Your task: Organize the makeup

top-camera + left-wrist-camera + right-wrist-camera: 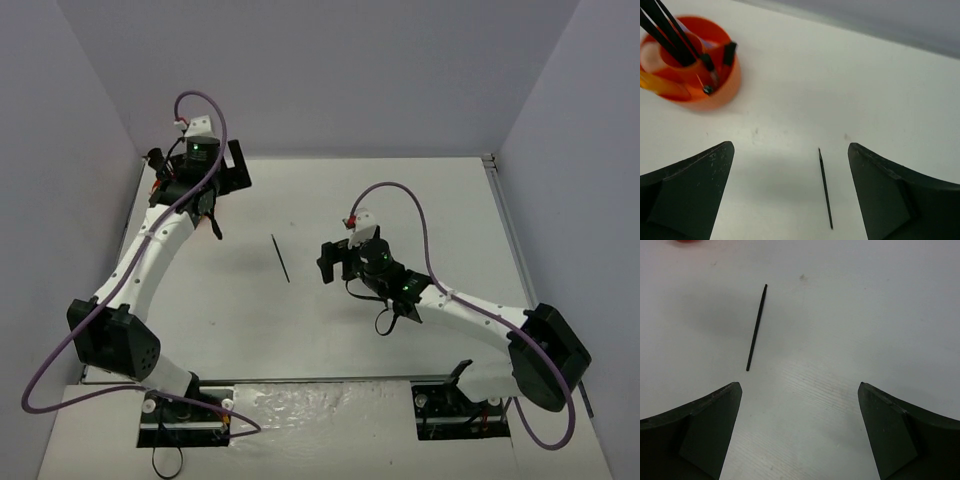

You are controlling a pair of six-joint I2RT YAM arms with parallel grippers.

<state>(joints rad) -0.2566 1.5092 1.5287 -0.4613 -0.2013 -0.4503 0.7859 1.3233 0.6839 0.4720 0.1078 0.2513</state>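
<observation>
A thin black pencil point(280, 258) lies alone on the white table, between the two arms. In the left wrist view the pencil point(825, 187) is below and between my left gripper's point(791, 146) wide-apart fingers, which hold nothing. Up left stands the orange holder point(715, 97) with several black pencils and brushes point(670, 35) upright in it. In the top view my left gripper point(200, 175) hangs high over the holder and hides it. My right gripper point(333, 262) is open and empty, a short way right of the pencil point(756, 335).
The table's point(400, 200) raised rim runs along its right side point(495, 200) and grey walls close in the left, back and right. Purple cables loop above both wrists. A few small dark specks point(846, 136) mark the tabletop.
</observation>
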